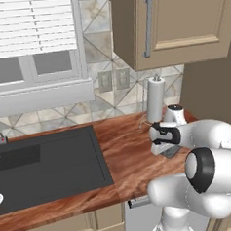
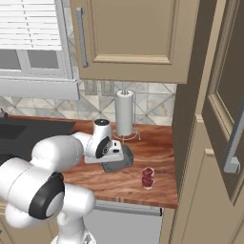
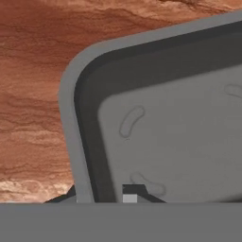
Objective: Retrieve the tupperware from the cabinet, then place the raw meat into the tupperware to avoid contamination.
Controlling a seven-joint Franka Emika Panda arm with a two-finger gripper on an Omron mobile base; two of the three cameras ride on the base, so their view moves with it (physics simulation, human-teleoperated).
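The dark grey tupperware point(image 2: 122, 163) rests on the wooden counter point(image 2: 157, 147), seen close up in the hand view point(image 3: 179, 123) and half hidden under the hand in the left base view point(image 1: 172, 151). My gripper point(image 2: 114, 156) point(image 1: 161, 146) points down at its left corner. Its two fingertips point(image 3: 133, 192) stand on either side of the container's wall, open around it point(image 3: 97, 194). The raw meat point(image 2: 147, 177), a small red and pink chunk, lies on the counter to the right of the container, apart from it. The tall cabinet point(image 2: 224, 119) stands at the right with its door swung open.
A paper towel roll point(image 2: 125, 113) point(image 1: 155, 100) stands upright just behind the container. The black sink point(image 1: 47, 166) lies to the left. A beige wall cabinet point(image 2: 133, 38) hangs above the counter. The counter's front edge point(image 2: 138, 202) runs close to the meat.
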